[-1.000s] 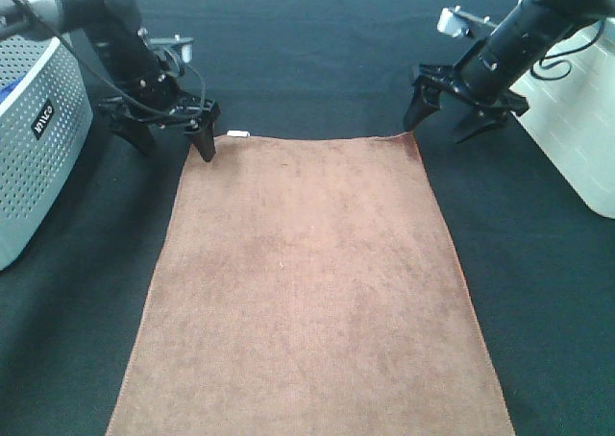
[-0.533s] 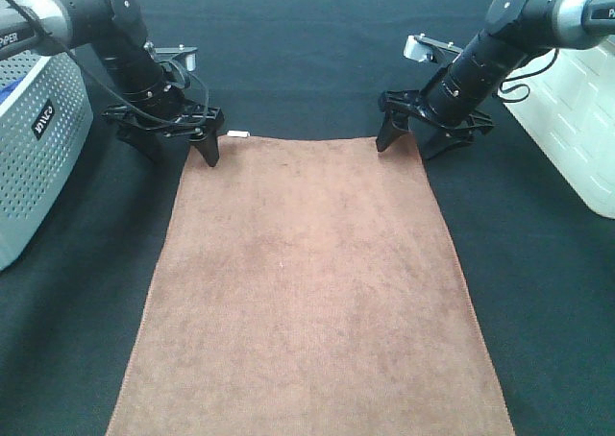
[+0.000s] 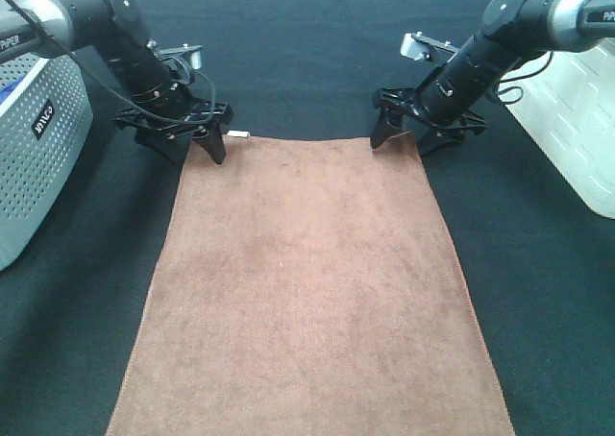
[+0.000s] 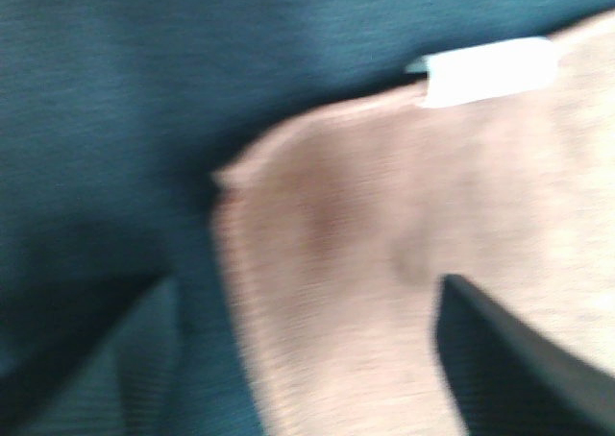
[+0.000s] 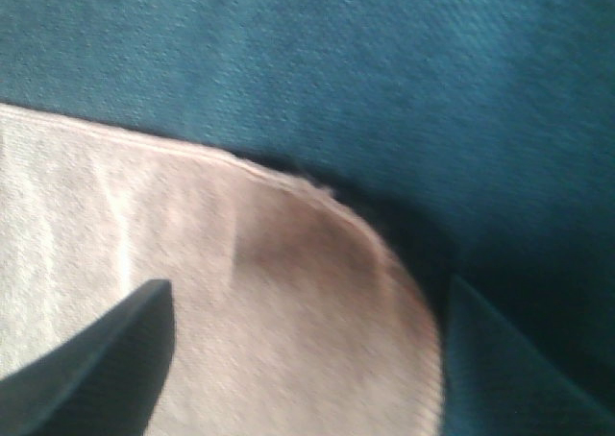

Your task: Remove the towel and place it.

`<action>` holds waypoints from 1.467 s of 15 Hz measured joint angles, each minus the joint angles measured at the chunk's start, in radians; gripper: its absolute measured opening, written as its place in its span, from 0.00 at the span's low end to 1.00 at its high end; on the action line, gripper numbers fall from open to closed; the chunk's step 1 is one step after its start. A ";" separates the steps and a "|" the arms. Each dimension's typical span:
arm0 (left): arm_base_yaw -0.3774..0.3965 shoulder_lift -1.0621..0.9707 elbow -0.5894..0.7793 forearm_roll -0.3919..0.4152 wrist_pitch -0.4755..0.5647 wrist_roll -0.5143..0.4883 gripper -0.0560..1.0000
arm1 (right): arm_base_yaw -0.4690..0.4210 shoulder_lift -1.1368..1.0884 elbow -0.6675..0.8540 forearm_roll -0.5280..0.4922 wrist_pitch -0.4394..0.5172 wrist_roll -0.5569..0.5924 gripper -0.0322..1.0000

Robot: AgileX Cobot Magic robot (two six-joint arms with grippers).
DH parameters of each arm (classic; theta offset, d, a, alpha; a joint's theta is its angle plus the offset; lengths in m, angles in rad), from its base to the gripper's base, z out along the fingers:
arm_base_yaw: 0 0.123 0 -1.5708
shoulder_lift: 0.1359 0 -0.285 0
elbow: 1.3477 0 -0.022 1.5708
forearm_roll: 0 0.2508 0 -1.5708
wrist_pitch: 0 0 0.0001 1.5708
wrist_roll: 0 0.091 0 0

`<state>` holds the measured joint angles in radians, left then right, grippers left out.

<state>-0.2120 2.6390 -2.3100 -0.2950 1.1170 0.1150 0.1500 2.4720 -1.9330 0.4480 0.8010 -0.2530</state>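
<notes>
Barely begun | large brown terry towel (image 3: 312, 282) flat on black surface (image 3: 307, 52) | left gripper (image 3: 187, 146), right gripper (image 3: 404, 138) jaws spread, straddling far corners | grasp, lift, placement remain

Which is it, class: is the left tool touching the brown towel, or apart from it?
Cannot tell. The left wrist view shows the left tool open astride the towel corner, but blur hides any contact or gap.

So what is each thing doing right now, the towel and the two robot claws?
towel: spread flat on the black cloth, not lifted yet.
white tag: sticking out at the towel's far left corner.
left gripper: open, straddling the far left corner.
right gripper: open, straddling the far right corner.
grey perforated bin: standing upright at the left.
</notes>
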 joint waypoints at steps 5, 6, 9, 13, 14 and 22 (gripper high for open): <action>-0.019 0.003 0.000 -0.007 -0.017 0.005 0.48 | 0.048 0.003 0.000 -0.046 -0.038 0.000 0.64; -0.019 0.005 0.000 0.002 -0.018 0.008 0.37 | 0.048 0.003 0.000 -0.068 -0.041 0.000 0.58; -0.019 0.006 0.000 0.047 -0.023 0.042 0.07 | 0.048 0.006 0.000 -0.136 -0.061 0.000 0.30; -0.027 0.006 0.000 0.074 -0.040 0.056 0.07 | 0.049 0.005 0.000 -0.214 -0.076 0.000 0.03; -0.027 0.006 0.000 0.074 -0.041 0.066 0.07 | 0.050 0.005 0.000 -0.217 -0.079 0.000 0.03; -0.027 0.018 -0.104 0.128 -0.225 0.073 0.06 | 0.050 0.004 -0.147 -0.243 -0.230 0.000 0.03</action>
<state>-0.2390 2.6570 -2.4140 -0.1670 0.8920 0.1880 0.2000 2.4760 -2.0800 0.2050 0.5710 -0.2530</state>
